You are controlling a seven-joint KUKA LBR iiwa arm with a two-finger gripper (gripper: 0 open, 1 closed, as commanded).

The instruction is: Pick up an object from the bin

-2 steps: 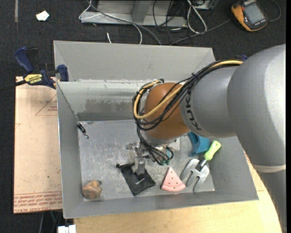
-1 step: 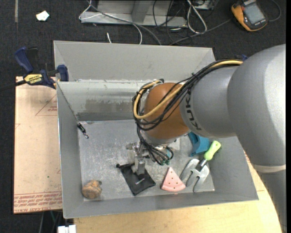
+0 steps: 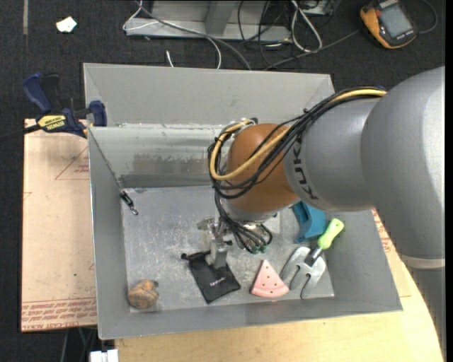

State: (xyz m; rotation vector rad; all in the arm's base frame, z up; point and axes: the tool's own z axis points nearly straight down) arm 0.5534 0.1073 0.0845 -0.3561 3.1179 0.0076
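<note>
Pincer (image 3: 216, 249) low over a flat black rectangular piece (image 3: 212, 279): a slip looks likely.
Camera view: I cannot tell how far the pincer is open, or whether it grips anything. The black piece lies flat on the grey metal bin (image 3: 163, 233) floor, so a closing pincer could skid off it, pushing it toward the pink dotted triangular wedge (image 3: 269, 281) just right of it.

Robot lab, grey metal bin (image 3: 170, 92), loose cables (image 3: 249, 32), handheld meter (image 3: 388, 21)
</note>
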